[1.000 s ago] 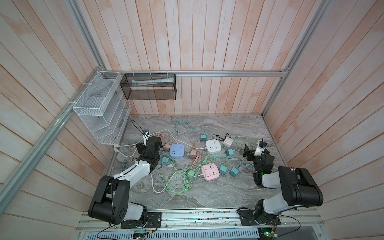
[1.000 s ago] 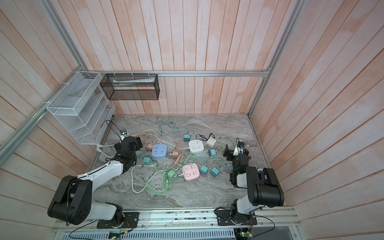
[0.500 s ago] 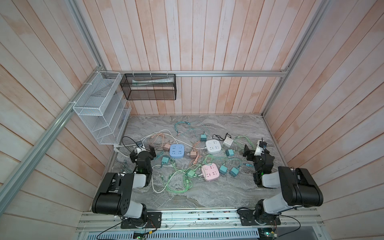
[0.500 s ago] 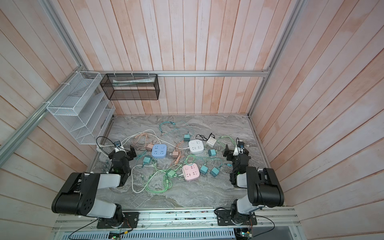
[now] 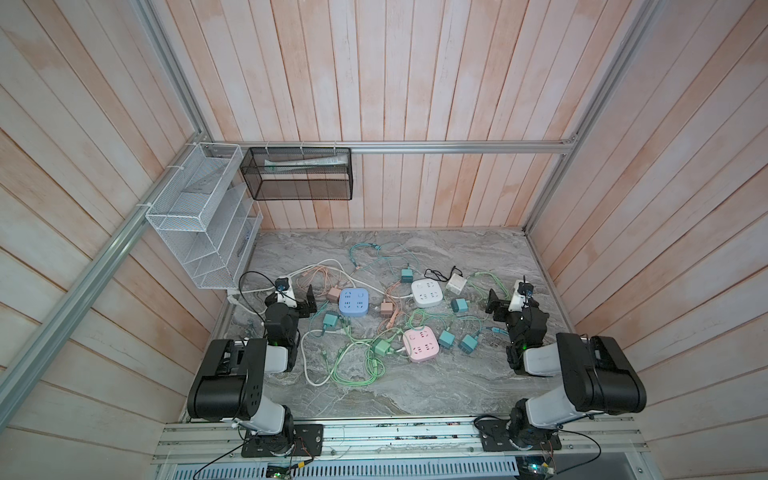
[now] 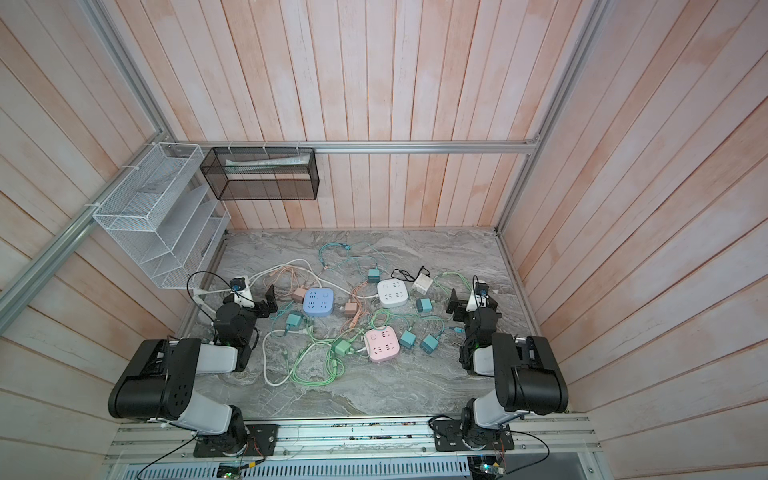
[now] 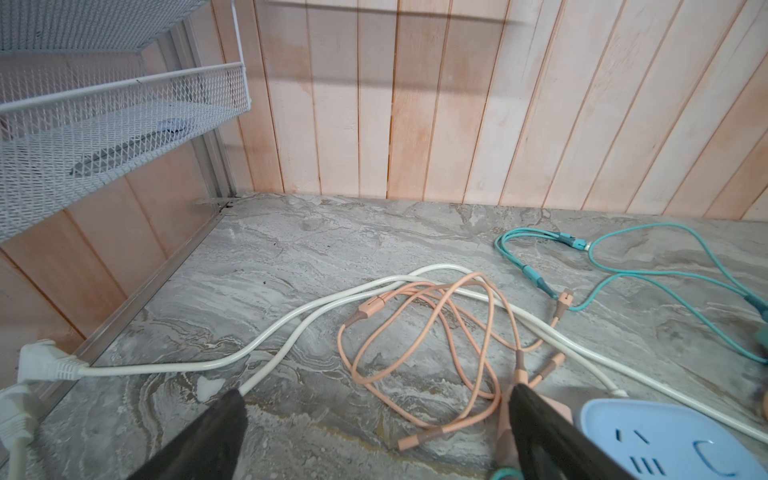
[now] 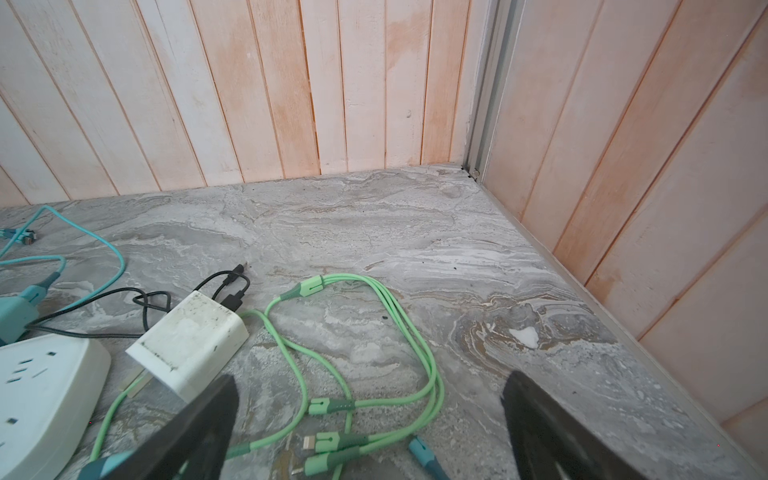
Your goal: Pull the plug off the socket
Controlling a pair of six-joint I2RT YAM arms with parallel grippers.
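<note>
Three square sockets lie on the marble table: blue, white and pink. No plug stands in their top faces. A green plug touches the pink socket's side and a brown plug lies against the blue one; whether either is seated I cannot tell. My left gripper hangs open left of the blue socket, with only cable between its fingers. My right gripper is open over green cable ends, right of the white socket.
Teal plugs, a white charger and tangled green, peach and white cables litter the table's middle. White power plugs lie by the left wall. A white wire rack and black mesh basket hang on the walls.
My left arm has folded back toward its base, and its gripper has come down a little, still left of the blue socket. The right arm has not moved.
</note>
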